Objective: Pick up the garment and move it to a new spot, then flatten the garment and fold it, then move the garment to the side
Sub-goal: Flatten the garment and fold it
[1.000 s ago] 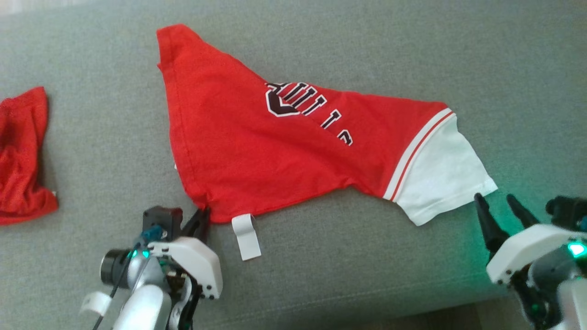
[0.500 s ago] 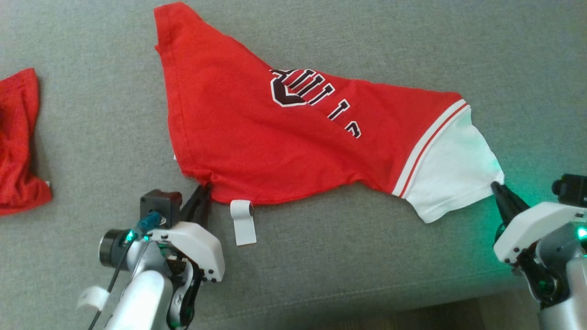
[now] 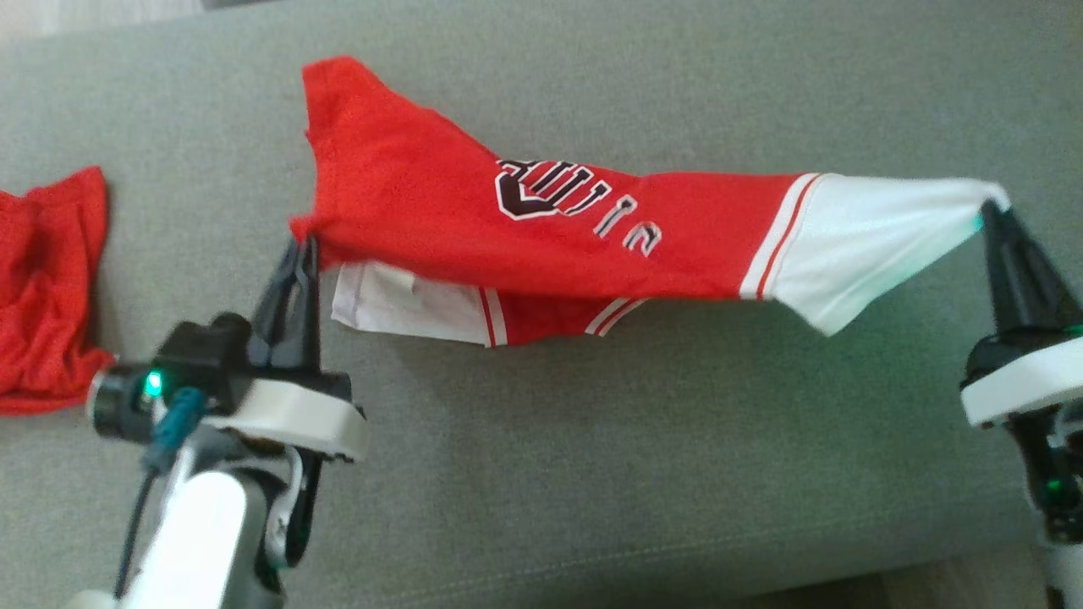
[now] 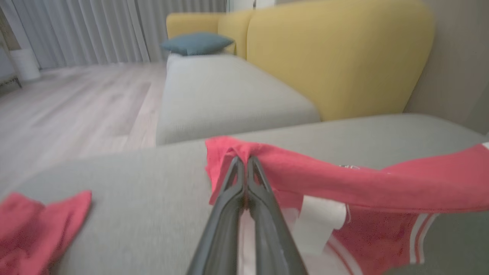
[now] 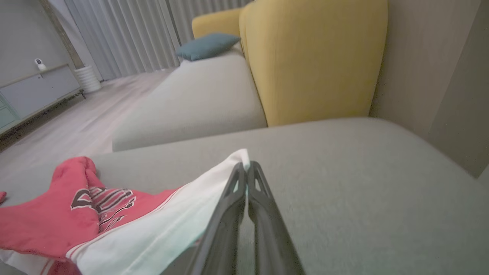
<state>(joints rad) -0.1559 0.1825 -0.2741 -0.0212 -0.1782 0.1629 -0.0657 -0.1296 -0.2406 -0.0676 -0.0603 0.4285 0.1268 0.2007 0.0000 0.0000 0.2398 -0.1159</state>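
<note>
Red and white fabric spans my head view: the garment (image 3: 440,220) is strung between both arms above the grey sofa seat (image 3: 592,440), its lower layer hanging beneath. My left gripper (image 3: 300,249) has its jaws pinched tight on the red corner. My right gripper (image 3: 990,211) has its jaws closed on the tip of the white sleeve. A second red piece (image 3: 42,288) lies well apart at the left.

In the left wrist view, the left gripper (image 4: 244,160) bites a bunched red edge, with a white tag (image 4: 319,221) dangling just beside it.

In the right wrist view, the right gripper (image 5: 246,166) clamps white fabric, and the garment (image 5: 38,225) trails away to the left.
</note>
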